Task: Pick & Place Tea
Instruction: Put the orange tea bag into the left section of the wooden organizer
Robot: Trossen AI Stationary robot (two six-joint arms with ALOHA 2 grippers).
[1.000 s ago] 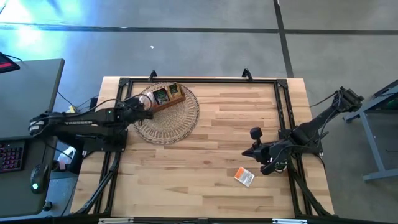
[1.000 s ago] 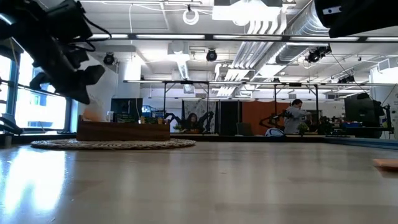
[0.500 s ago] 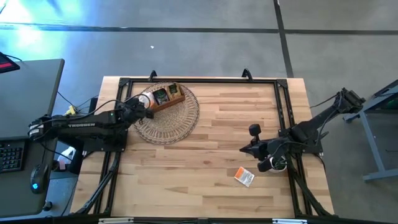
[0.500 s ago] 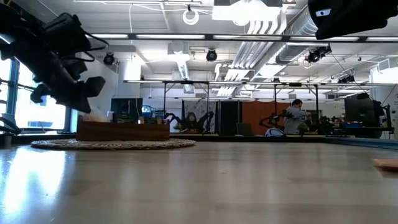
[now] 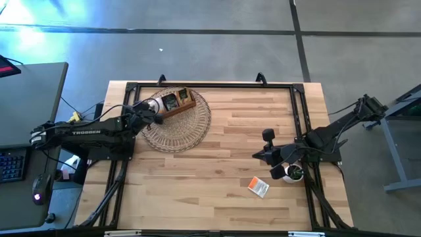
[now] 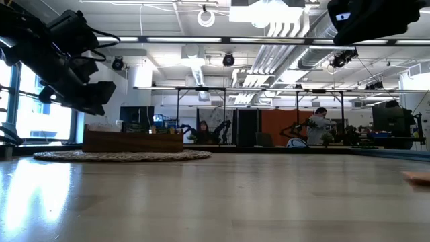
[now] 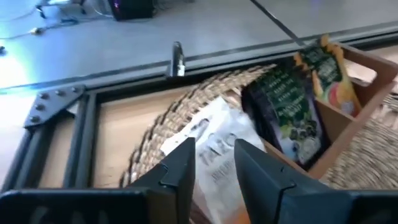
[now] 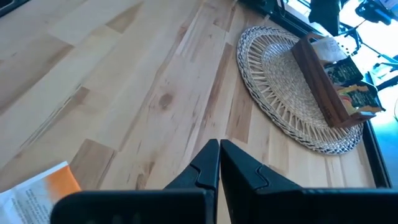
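A brown wooden box (image 5: 174, 103) stands on a round woven mat (image 5: 177, 122) at the table's far left. Dark tea sachets (image 7: 286, 115) stand in its compartments, and a white sachet (image 7: 214, 140) lies tilted at its left end. My left gripper (image 7: 214, 158) hovers open just above that white sachet, which shows beyond the gap between the fingers. Another white-and-orange sachet (image 5: 258, 187) lies flat on the table near the front right. My right gripper (image 5: 258, 156) is shut and empty, a little to the far side of that sachet.
A small white pot with a plant (image 5: 293, 172) stands under the right arm near the table's right edge. A black frame rail (image 5: 210, 85) runs along the far edge. Bare wood (image 5: 217, 164) lies between the mat and the loose sachet.
My left gripper has opened over the box's left end and let go of the white sachet, which now rests there. It has moved slightly toward the table's far edge.
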